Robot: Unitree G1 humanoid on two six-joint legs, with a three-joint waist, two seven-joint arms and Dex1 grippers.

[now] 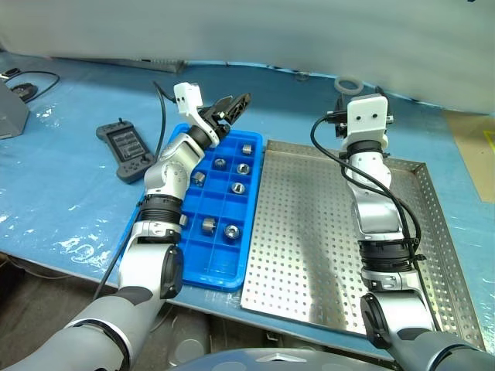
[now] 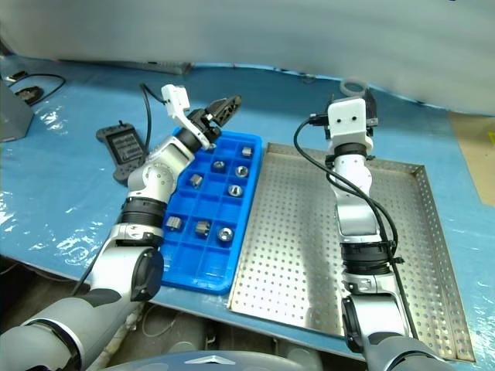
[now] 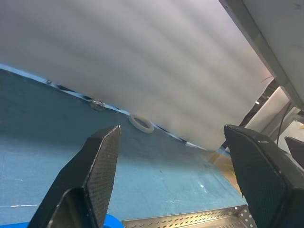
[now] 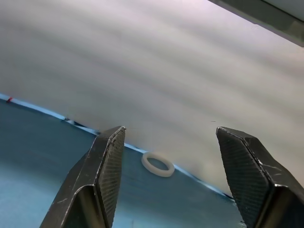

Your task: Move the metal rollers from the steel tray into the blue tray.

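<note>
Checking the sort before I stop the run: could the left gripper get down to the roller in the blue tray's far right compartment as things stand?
Probably yes. The left gripper hangs open and empty well above the blue tray's far end, with nothing between it and that roller.

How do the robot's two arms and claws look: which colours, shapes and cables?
Both arms are silver-grey tubes with black joint rings. Loose black cables run along each forearm. Each wrist carries a white boxy block. The left claw and the right claw each have two black, flat, finely textured fingers.
</note>
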